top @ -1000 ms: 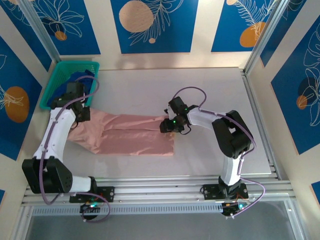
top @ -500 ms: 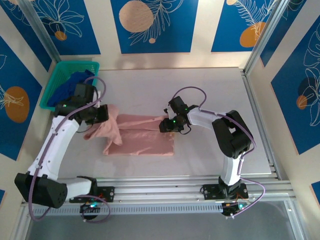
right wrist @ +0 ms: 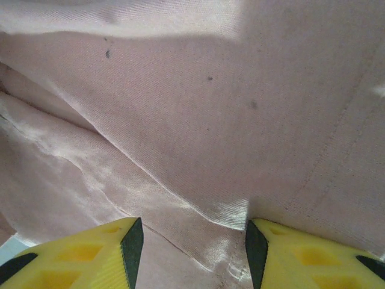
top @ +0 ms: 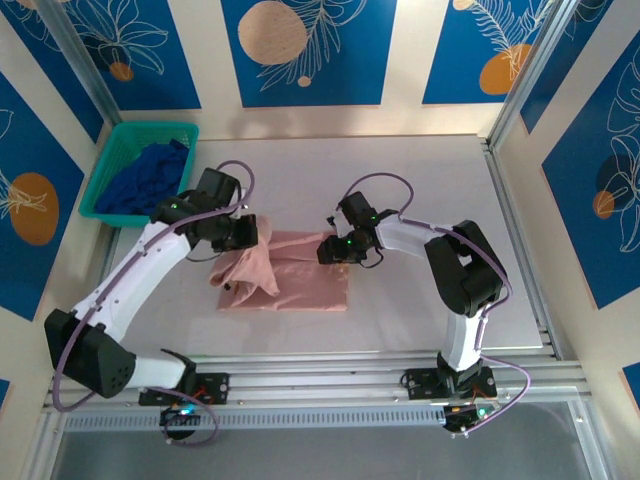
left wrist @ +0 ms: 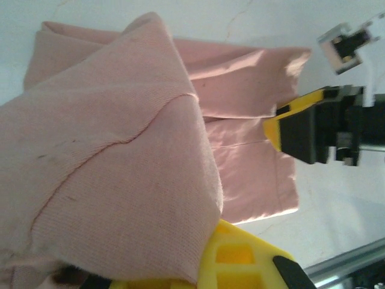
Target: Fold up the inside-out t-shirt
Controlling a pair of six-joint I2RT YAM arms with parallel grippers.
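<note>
T-shirt (top: 300, 285) end pinched in left hand (top: 243, 235); right hand (top: 335, 250) atop opposite end.

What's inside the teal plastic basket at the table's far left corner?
A crumpled dark blue garment lies heaped in the teal plastic basket, covering most of its inside. The basket's floor is hidden beneath it, so whether anything else lies underneath cannot be told.

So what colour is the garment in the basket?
Dark blue; the garment shows best from top external.
</note>
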